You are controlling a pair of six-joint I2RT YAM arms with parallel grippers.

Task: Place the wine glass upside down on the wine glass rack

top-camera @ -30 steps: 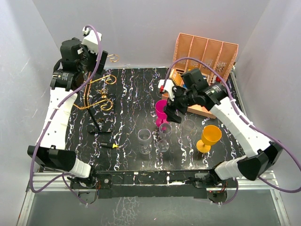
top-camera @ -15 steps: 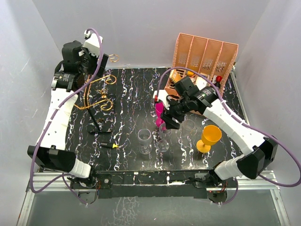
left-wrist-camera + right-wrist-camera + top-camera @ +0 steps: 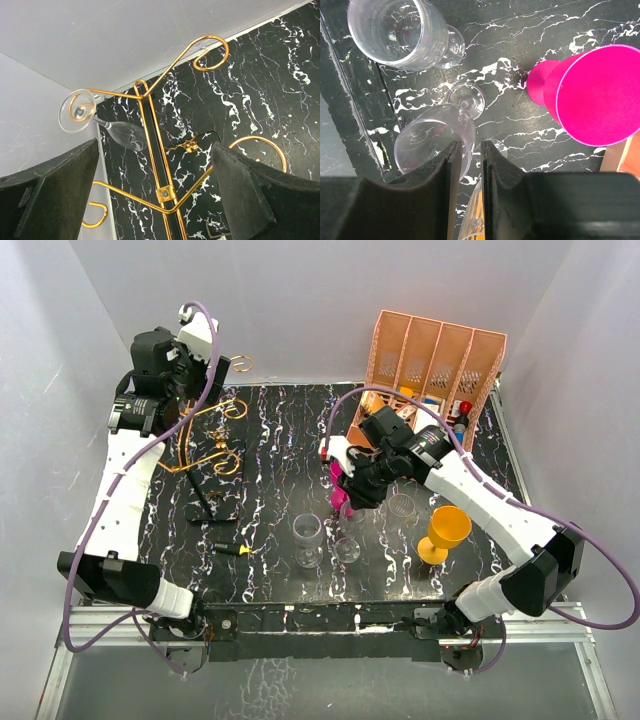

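Far left, top view: gold wire wine glass rack point(image 3: 205, 445) under left gripper point(image 3: 178, 400); right gripper point(image 3: 355, 502) at centre. Left wrist: fingers point(image 3: 50, 190) wide apart; clear stemmed glass point(image 3: 122, 134) hangs inverted on rack arm. Right wrist: fingers point(image 3: 440, 175) nearly together over upright clear wine glass point(image 3: 427, 142) beside pink goblet point(image 3: 600, 95).

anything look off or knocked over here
Nothing looks spilled or broken. One clear wine glass hangs on the wine glass rack at a slant to the post rather than parallel to it. A small black-and-yellow item lies flat on the table near the rack's base.
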